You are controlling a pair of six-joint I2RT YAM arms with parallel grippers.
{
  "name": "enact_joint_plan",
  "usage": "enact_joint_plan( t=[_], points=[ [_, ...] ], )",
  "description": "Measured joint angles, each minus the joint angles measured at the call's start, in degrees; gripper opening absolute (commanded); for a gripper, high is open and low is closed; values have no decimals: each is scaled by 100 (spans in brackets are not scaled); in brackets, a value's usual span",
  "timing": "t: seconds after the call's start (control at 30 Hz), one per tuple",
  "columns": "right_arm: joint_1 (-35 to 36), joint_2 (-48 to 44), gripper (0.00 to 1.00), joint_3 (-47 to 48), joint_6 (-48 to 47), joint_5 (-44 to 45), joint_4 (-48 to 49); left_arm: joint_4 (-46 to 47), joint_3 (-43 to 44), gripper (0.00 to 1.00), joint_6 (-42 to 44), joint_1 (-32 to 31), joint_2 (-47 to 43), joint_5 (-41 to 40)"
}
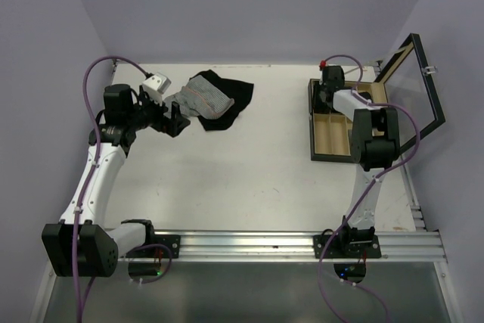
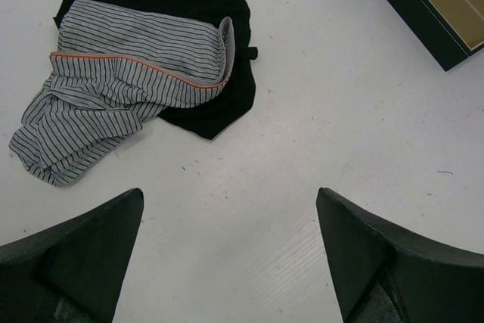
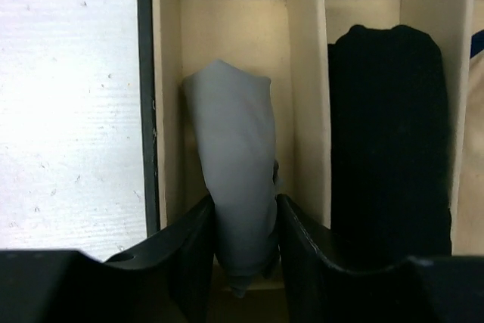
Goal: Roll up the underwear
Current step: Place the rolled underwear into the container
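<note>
**A:** From above, the left hand (image 1: 175, 120) hovers over the desk (image 1: 249, 179), just beside the striped garment (image 1: 203, 96) lying on the black garment (image 1: 234, 96).

**B:** And the right hand (image 1: 330, 94) is down inside the box (image 1: 313, 122) on the right, lid up.

**A:** Left wrist camera now: its fingers (image 2: 91, 247) are spread wide over bare desk.

**B:** Right wrist camera: there's the underwear (image 3: 234, 156), rolled, in the compartment by the box's outer wall. The right hand's fingers (image 3: 189, 247) are letting go of it. A black roll (image 3: 389, 134) fills the next compartment.
</note>
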Motion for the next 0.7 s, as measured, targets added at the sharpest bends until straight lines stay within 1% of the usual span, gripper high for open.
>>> enact_joint_plan(
  t=[0.03, 0.07, 0.37, 0.47, 0.5, 0.53, 0.57, 0.63, 0.67, 0.7],
  points=[
    [-13, -7, 49, 11, -4, -22, -22, -2, 0, 100, 0, 0, 4, 2],
    [-15, -17, 51, 22, -20, -24, -48, -7, 0, 100, -2, 0, 9, 7],
    [-17, -234, 54, 260, -72, -138, -518, -15, -2, 100, -4, 0, 17, 42],
    [-22, -409, 59, 404, -105, -219, -721, -15, -2, 100, -11, 0, 37, 26],
    [-22, -509, 64, 455, -127, -269, -776, -15, -2, 100, -11, 0, 55, 7],
    [-22, -629, 66, 501, -142, -319, -835, -13, -2, 100, -15, 0, 79, -26],
    [-22, -750, 75, 527, -186, -367, -879, -15, -2, 100, -24, 0, 118, -72],
    [-17, -1113, 86, 557, -271, -579, -1005, -17, -2, 100, -20, 0, 175, -129],
    [-9, -1327, 96, 557, -334, -721, -1078, -22, -2, 100, -17, 0, 216, -157],
    [-2, -1563, 99, 555, -420, -881, -1174, -37, -2, 100, -9, 0, 254, -184]
  ],
)
